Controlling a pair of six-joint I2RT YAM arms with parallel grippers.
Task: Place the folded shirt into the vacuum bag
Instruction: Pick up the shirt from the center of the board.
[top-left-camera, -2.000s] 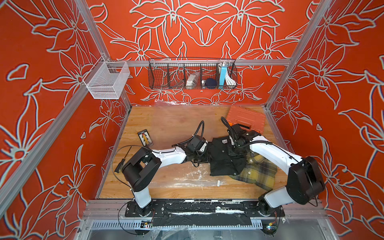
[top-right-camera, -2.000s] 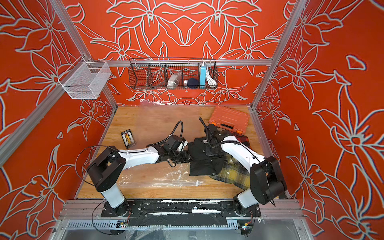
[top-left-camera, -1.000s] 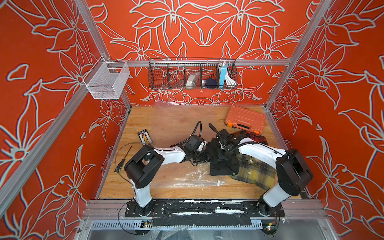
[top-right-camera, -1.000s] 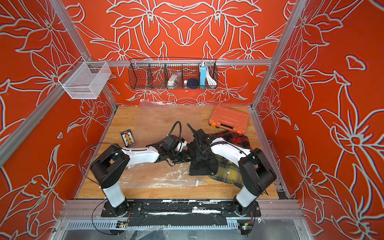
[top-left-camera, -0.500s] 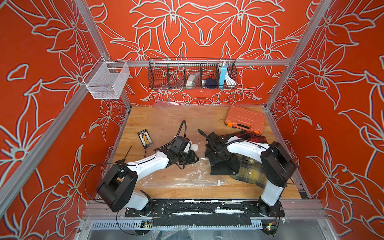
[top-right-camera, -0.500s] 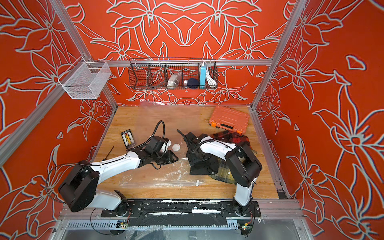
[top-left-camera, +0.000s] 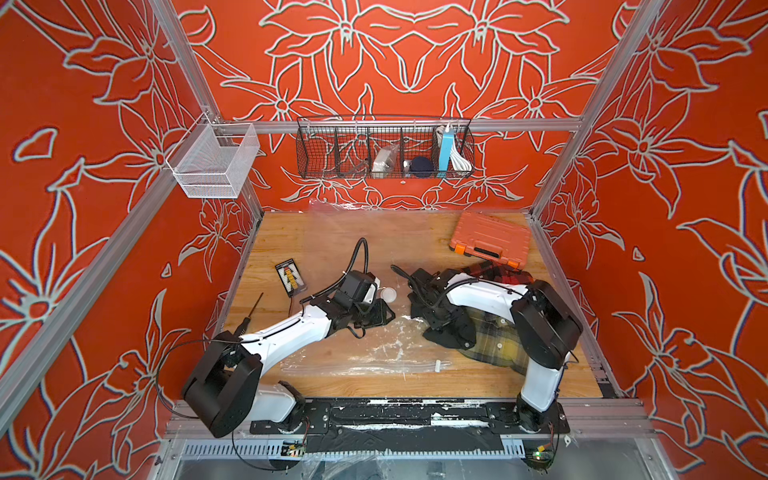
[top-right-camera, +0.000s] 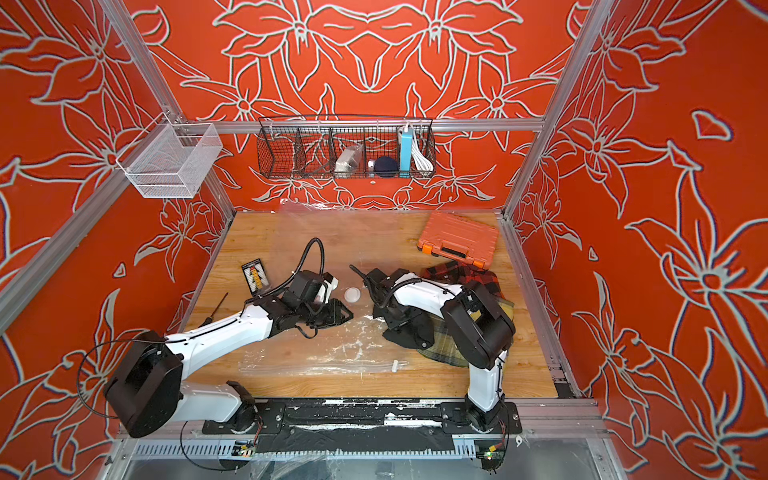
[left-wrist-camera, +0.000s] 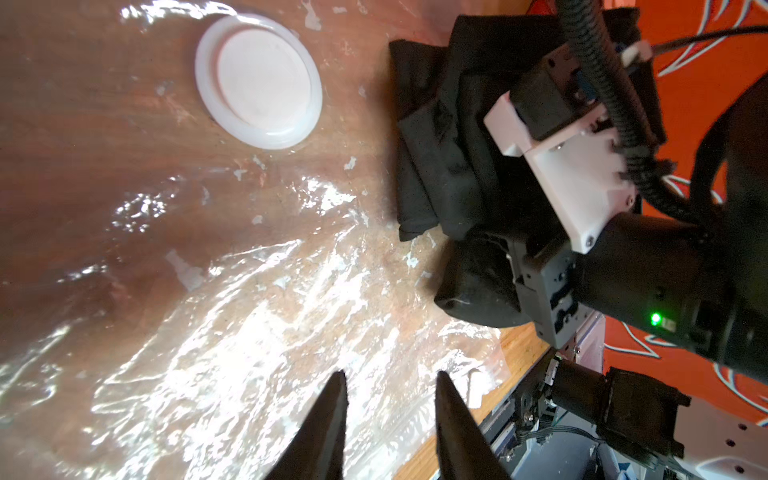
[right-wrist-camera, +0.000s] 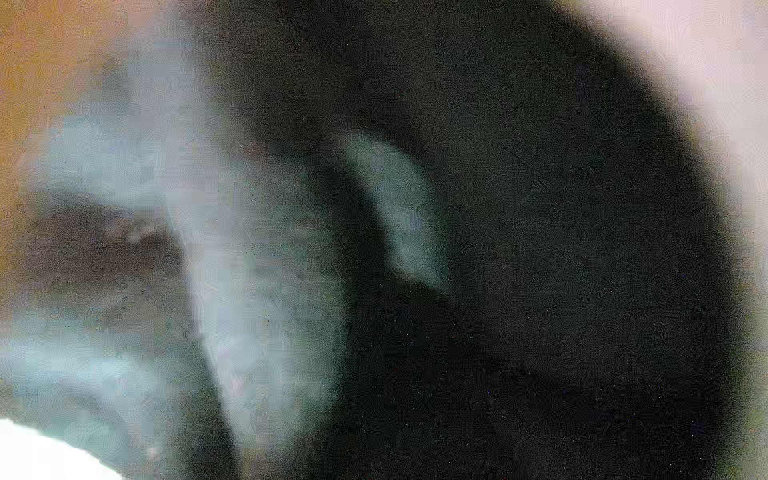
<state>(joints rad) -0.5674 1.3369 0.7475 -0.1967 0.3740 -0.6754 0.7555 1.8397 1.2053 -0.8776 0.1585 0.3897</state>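
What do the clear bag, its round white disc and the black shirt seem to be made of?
Vacuum bag: thin clear plastic film, glossy; it crinkles and throws bright glare.
Valve disc: rigid white plastic, smooth, satin look, moulded raised rim.
Black shirt: soft matte fabric, perhaps cotton knit; it lies in thick, rounded folds.

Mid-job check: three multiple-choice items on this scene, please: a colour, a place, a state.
1. On the vacuum bag, the valve disc is: A white; B blue; C black.
2. The orange case lies: A on the disc; B in the far corner of the table, right arm's side; C at the near edge.
3. The left claw is: A shut on the disc; B shut on the case; C open over the bag.
Key: A, it shows white in the left wrist view; B, both top views show that corner; C, its jaws stand apart above plastic.
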